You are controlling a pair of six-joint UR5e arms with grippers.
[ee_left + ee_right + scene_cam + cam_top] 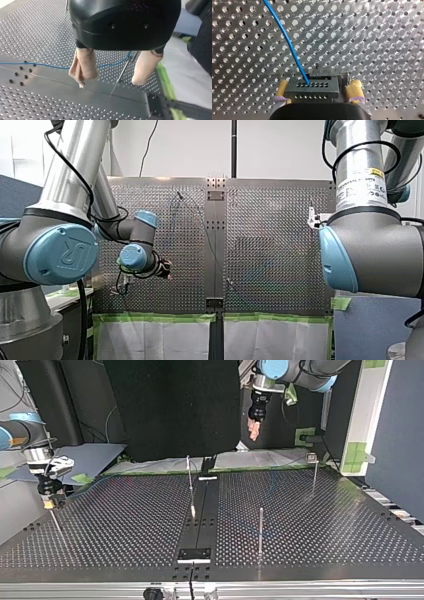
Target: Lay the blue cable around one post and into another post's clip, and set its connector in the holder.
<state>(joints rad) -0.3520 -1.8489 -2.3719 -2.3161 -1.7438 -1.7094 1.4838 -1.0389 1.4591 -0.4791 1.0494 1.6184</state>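
Perforated metal table (387, 37) below. My R gripper (319, 85), yellow pads, pinches the black multi-hole connector block (312, 91). The thin blue cable (287, 42) runs from it across the table. My L gripper (108, 82) has its beige pads spread and empty, w/ the cable and a thin metal post (122, 72) beneath.

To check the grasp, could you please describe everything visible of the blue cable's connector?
The connector is a dark grey rectangular block, plastic by its look, with two rows of small round holes. The blue cable enters one hole in the upper row. It sits level, held between the yellow pads of my right gripper, over the perforated table.
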